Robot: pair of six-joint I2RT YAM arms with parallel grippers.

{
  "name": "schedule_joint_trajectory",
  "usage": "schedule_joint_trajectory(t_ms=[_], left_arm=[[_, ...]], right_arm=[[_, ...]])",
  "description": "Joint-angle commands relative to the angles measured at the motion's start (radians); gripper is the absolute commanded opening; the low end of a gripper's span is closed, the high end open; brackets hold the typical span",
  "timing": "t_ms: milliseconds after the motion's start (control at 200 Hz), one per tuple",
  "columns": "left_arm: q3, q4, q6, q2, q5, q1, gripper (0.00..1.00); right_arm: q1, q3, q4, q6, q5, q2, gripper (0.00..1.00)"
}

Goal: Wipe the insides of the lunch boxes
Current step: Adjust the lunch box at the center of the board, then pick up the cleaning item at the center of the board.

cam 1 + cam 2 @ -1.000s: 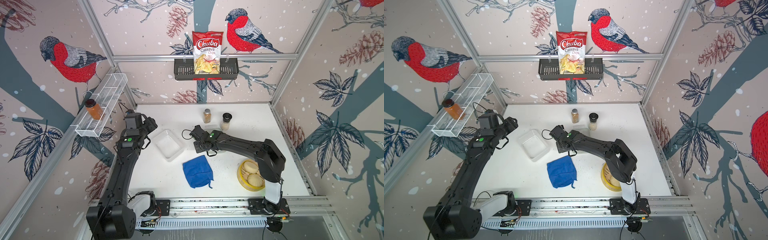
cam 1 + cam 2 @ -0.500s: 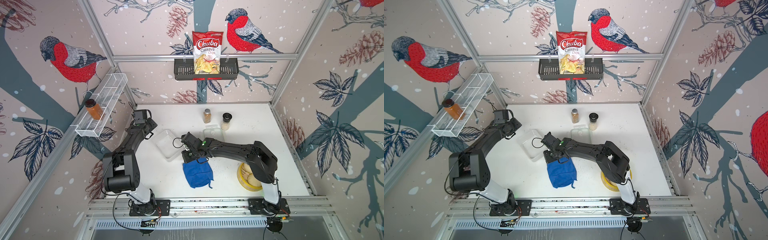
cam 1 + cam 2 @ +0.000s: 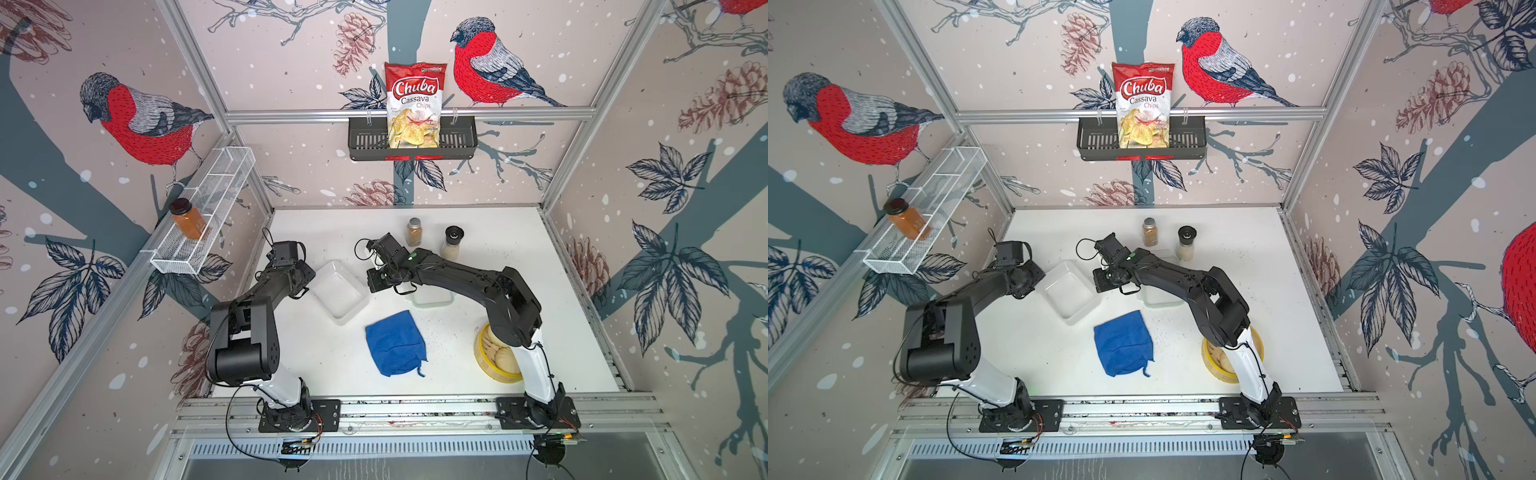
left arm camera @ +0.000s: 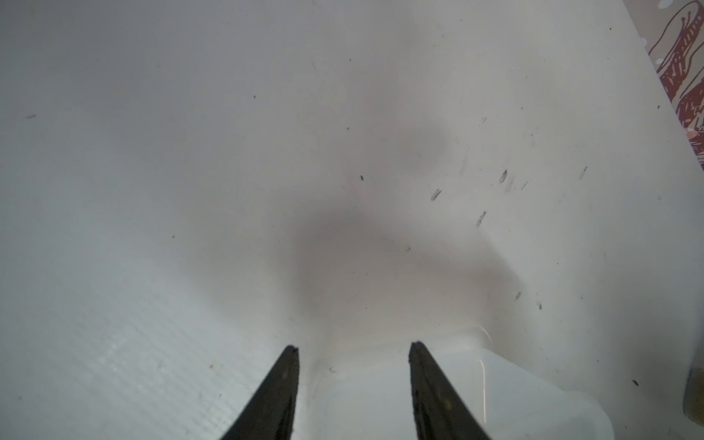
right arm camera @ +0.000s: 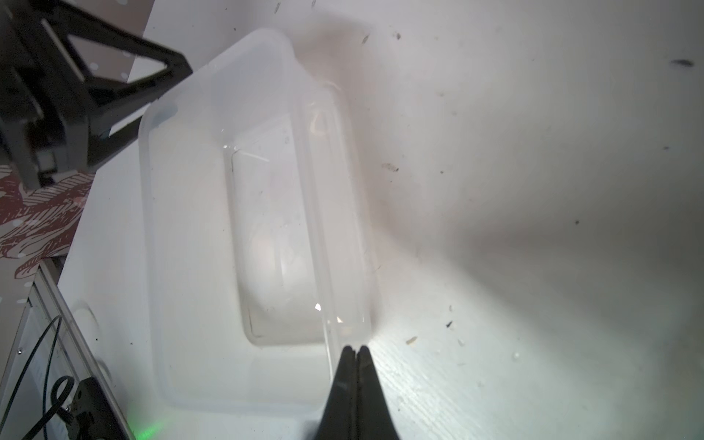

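Observation:
A clear, open lunch box (image 3: pixel 340 297) (image 3: pixel 1069 297) lies at an angle on the white table (image 3: pixel 519 257). My left gripper (image 3: pixel 312 286) (image 4: pixel 354 348) is open at its left corner, one finger over the box (image 4: pixel 533 404) and one outside it. My right gripper (image 3: pixel 371 290) (image 5: pixel 355 348) is shut, tips touching the rim at the opposite end of the box (image 5: pixel 266 228); nothing visible is between the fingers. A second lunch box (image 3: pixel 432 297) with a pale green rim lies partly under the right arm. A blue cloth (image 3: pixel 395 349) lies loose in front.
A yellow steamer with buns (image 3: pixel 496 357) stands at the front right, half under the right arm. A spice jar (image 3: pixel 414 232) and a grinder (image 3: pixel 452 243) stand at the back. Dark crumbs dot the table. Wall racks hold a chips bag (image 3: pixel 413 104) and an orange jar (image 3: pixel 189 218).
The left arm folded down and brought its narrowing jaws to the clear box's left corner. The right gripper swung left past the cloth's top edge to the box's right end and shut.

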Motion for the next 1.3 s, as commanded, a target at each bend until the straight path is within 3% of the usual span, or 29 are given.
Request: schedule_joint_trajectory(t_ms=[0,235,290,385,435,600,690,835,1116,1196,1246,1291], left_arm=[[-0.065,-0.004,-0.012,-0.061,0.035,-0.001,0.47],[-0.242,-0.035,-0.035,-0.254,0.117,-0.007,0.47],[-0.279,-0.038,-0.042,-0.298,0.141,-0.018,0.47],[-0.316,-0.063,-0.051,-0.361,0.154,-0.03,0.48],[-0.329,-0.07,-0.057,-0.389,0.164,-0.032,0.49],[-0.333,-0.099,-0.057,-0.445,0.17,-0.033,0.51],[-0.311,-0.124,-0.043,-0.455,0.13,-0.032,0.56],[-0.281,-0.115,-0.039,-0.449,0.091,-0.027,0.67],[-0.213,-0.068,0.015,-0.418,0.189,-0.015,0.73],[-0.2,-0.078,0.049,-0.407,0.227,-0.015,0.73],[-0.205,-0.088,0.056,-0.406,0.233,-0.015,0.73],[-0.217,-0.095,0.059,-0.408,0.237,-0.015,0.73]], right_arm=[[-0.023,0.008,-0.048,-0.039,0.015,-0.001,0.0],[-0.026,-0.281,-0.072,-0.045,0.135,-0.261,0.02],[0.001,-0.356,-0.096,-0.043,0.176,-0.338,0.11],[0.07,-0.439,-0.16,-0.01,0.257,-0.433,0.4],[0.114,-0.47,-0.174,0.018,0.3,-0.459,0.49],[0.244,-0.515,-0.171,0.103,0.41,-0.434,0.62],[0.272,-0.51,-0.165,0.116,0.466,-0.378,0.66],[0.282,-0.522,-0.09,0.113,0.45,-0.286,0.69],[0.279,-0.631,0.013,0.146,0.351,-0.247,0.68],[0.27,-0.663,0.029,0.14,0.311,-0.251,0.52],[0.265,-0.683,0.031,0.14,0.292,-0.256,0.22],[0.265,-0.695,0.026,0.137,0.29,-0.262,0.17]])
